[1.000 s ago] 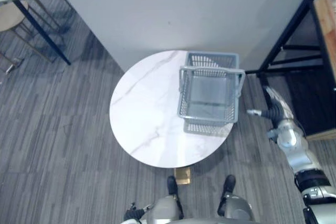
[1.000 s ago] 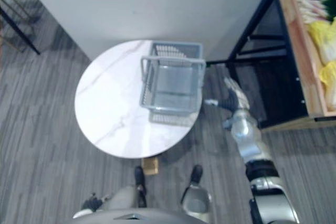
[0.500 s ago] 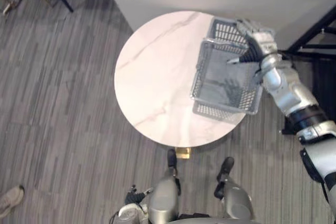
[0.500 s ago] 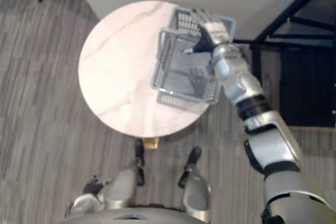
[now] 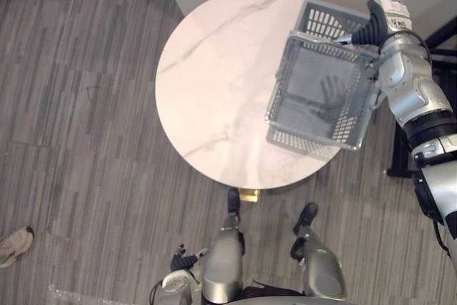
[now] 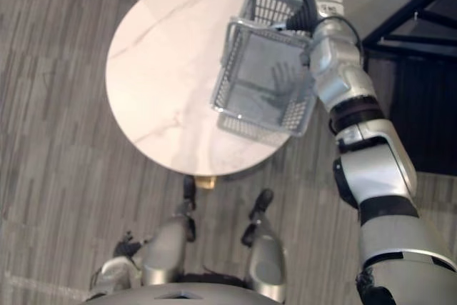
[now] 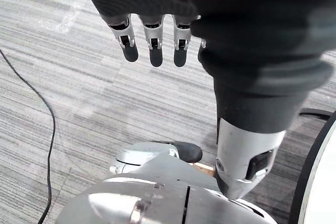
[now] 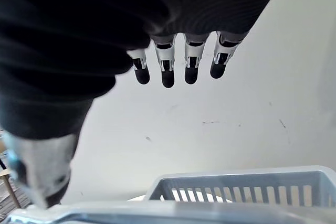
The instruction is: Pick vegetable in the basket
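Hovering far right of basket [image 5: 314,132], right hand [image 5: 382,13] straight-fingered, empty; basket likely light, stiff, best taken by rim. Left hand [image 7: 152,39] relaxed.

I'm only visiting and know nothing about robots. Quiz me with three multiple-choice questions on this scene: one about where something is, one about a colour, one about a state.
1. Where does the basket stand?
A) on the floor
B) on the round table, towards the robot's right
C) on a chair

2. What colour is the basket?
A) red
B) green
C) grey

3. How is the right hand?
A) open, fingers straight
B) a fist round a vegetable
C) gripping a cup

Answers:
1 B: the basket rests on the white table.
2 C: its mesh walls are grey.
3 A: the right hand reaches over the basket's far rim and holds nothing.
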